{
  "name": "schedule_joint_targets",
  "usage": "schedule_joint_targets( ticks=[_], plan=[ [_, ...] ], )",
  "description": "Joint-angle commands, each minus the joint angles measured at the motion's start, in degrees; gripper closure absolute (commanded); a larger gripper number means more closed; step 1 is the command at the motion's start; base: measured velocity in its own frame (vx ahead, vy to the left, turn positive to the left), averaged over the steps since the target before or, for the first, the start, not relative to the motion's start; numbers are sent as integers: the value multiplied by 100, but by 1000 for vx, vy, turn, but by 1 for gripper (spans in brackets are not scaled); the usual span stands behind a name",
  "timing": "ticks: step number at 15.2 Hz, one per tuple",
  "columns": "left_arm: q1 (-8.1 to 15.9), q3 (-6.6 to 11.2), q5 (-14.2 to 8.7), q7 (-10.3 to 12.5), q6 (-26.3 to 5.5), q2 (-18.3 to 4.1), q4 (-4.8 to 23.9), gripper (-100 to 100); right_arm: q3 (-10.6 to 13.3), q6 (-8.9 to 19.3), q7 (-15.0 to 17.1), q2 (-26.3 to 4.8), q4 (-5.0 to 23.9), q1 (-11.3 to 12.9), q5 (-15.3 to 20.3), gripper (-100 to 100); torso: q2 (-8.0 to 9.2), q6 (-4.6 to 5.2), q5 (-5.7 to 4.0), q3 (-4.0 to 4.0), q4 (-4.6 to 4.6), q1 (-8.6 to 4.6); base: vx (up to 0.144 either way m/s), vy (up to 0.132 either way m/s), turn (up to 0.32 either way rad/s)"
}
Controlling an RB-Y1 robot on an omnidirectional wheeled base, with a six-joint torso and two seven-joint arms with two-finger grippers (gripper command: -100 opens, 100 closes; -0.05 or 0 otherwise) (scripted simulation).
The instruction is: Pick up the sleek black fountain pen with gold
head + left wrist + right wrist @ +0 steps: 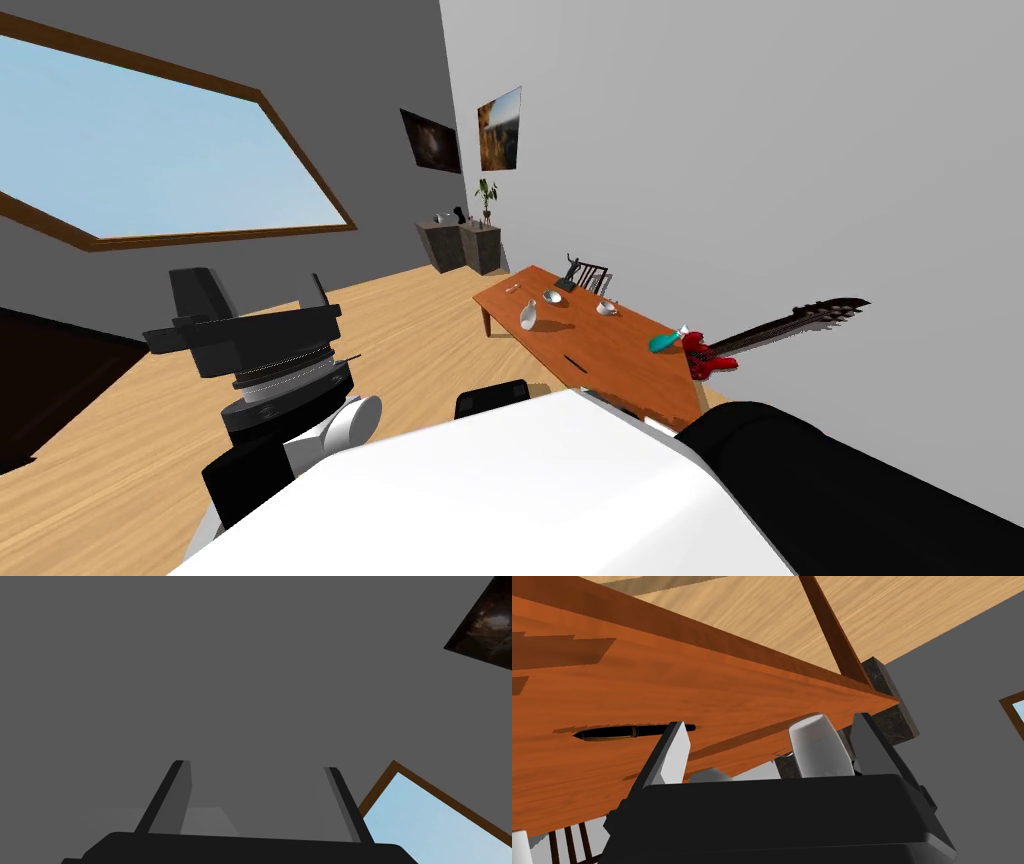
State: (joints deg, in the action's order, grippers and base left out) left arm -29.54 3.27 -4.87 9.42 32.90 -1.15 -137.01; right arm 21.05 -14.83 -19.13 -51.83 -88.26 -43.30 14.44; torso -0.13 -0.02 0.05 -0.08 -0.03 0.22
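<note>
Two grippers, both with fingers spread wide. Right gripper [769, 723]: hangs close over an orange-brown wooden table [620, 350], angled along the top. Black fountain pen [632, 732] with a gold band: lies flat on the tabletop, with its thin end meeting the tip of one right finger [674, 748] in the wrist view; touching it or merely behind it, cannot tell. Lies outside the gap between the two fingers, not gripped. From the head camera, shows as a thin dark stroke on the near half of the table, toward the left edge, well apart from the other things.

Farther along the top: a white vase [527, 316], a pale bowl [552, 297] just beyond it, and a white cup [605, 308] to the right. At the right edge, near the wall: a teal object [663, 343] just beside a red guitar [708, 362], dark neck slanting up to the right; on the table or beside it, cannot tell. At the far end: a dark figurine [571, 270] and a slatted chair [594, 276]. Beyond, in the far corner: two dark cabinets [462, 247] with a potted plant [486, 198] on the right one.

Left arm [270, 360]: raised at the left above the wooden floor [130, 470], well apart from the table. Left gripper [256, 766]: fingers as wide apart as the right's, holding nothing.
</note>
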Motion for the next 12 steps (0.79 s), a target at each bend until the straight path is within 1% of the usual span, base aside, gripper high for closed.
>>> schedule_joint_targets(
  ticks=[1, 2, 3, 4, 5, 6, 7, 10, 11, 12],
  plan=[
    [0, 0, 0, 0, 0, 0, 0, 0, 95, 24, -65, -101, 176, -33, 68, -100, 0, 0, 0, 0, 0, 0, 63, 28, 224],
    [0, 0, 0, 0, 0, 0, 0, 0, 219, 69, -119, -259, 372, -80, 149, -100, 1, 0, 0, 0, 0, -1, 81, 43, 372],
    [1, 0, 0, 0, 0, 0, 0, 0, 342, 113, -172, -406, 507, -124, 226, -100, -5, -5, 1, -2, 0, 1, 108, 51, 487],
    [0, -1, 0, 0, 0, 0, 0, 0, 342, 113, -172, -406, 563, -124, 226, -100, -12, -5, 1, -6, -2, 4, 106, 31, 327],
    [0, 0, 0, 0, 0, 0, 0, 0, 462, 156, -223, -542, 748, -164, 300, -100, -13, 0, 2, -8, -3, 2, 119, 31, 319],
    [0, 0, 0, 0, 0, 0, 0, 0, 462, 156, -223, -542, 748, -164, 300, -100, -18, -2, 3, -10, -4, 1, 112, 22, 226],
    [-1, 0, 0, 0, 0, 0, 0, 0, 580, 196, -272, -665, 924, -200, 369, -100, -19, 0, 1, -11, -4, 0, 110, 26, 272],
    [0, 0, 0, 0, 0, 0, 0, 0, 915, 302, -401, -953, 1395, -280, 548, -100, -33, -6, 1, -18, -6, 1, 156, 26, 472],
    [0, 0, 0, 0, 0, 0, 0, 0, 1020, 332, -438, -1019, 1524, -296, 599, -100, -42, -8, 3, -24, -8, 0, 177, -12, 493],
    [-1, 0, 0, 0, 0, -1, 0, 0, 1020, 332, -438, -1019, 1529, -296, 599, -100, -46, -7, 0, -26, -9, -6, 149, -29, 238]
  ],
)
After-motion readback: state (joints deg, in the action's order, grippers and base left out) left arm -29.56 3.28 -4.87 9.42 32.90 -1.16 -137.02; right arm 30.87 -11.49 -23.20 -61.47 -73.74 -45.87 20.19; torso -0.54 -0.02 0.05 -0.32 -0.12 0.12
